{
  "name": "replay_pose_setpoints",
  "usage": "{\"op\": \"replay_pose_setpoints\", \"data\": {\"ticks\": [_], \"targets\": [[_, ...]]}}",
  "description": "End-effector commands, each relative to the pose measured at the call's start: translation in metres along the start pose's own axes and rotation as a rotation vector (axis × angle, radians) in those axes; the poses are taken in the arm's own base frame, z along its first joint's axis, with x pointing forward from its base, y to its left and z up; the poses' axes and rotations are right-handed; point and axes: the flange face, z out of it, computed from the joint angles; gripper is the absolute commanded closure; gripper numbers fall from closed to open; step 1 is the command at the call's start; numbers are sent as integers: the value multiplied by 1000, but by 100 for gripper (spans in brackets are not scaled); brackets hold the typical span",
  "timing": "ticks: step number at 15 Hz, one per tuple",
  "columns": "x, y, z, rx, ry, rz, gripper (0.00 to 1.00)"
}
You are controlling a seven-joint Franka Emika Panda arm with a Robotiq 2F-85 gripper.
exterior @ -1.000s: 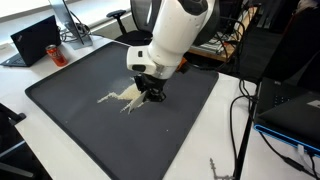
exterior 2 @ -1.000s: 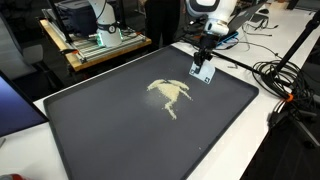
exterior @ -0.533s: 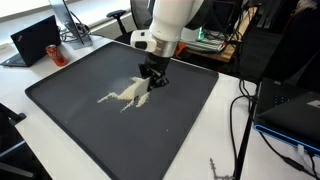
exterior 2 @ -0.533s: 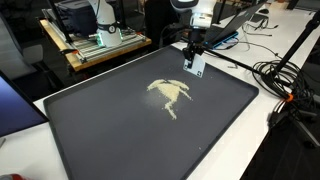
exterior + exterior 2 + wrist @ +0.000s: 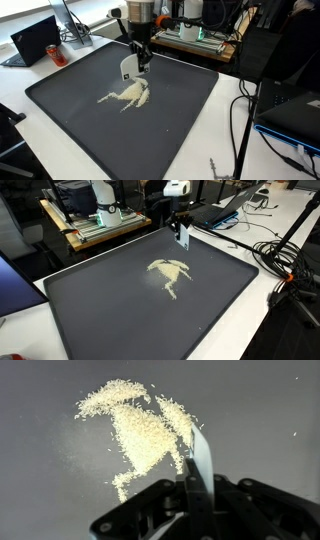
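We see a dark mat (image 5: 190,120) with a matt, finely textured face, like rubber or felt. The spill (image 5: 140,430) on it is pale, dry and grainy, rough as coarse sand. The tool (image 5: 190,488) looks like matt black plastic, and the card (image 5: 201,455) in it is thin, white and smooth. The bench (image 5: 215,135) is smooth and white.

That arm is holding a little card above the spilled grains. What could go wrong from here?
1. The gripper pinches the thin card by one end only, so it might twist or slip out of the jaws.
2. The pale grains lie loose on the dark mat, with a few strays already apart from the heap. A rough sweep could scatter them further.
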Motion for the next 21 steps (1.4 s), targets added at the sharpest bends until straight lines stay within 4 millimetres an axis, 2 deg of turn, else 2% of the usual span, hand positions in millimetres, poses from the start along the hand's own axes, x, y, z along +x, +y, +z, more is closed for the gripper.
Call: {"op": "replay_pose_setpoints", "data": {"ticks": [1, 4, 5, 7, 11, 12, 21], "targets": [[-3, 46, -20, 122, -25, 66, 99], [0, 84, -25, 207, -41, 109, 99], [9, 67, -16, 158, -43, 96, 99], [11, 77, -17, 160, -40, 98, 96], [8, 68, -15, 162, -47, 89, 99], [11, 74, -14, 170, -66, 92, 99], [35, 166, -5, 324, -186, 247, 99]]}}
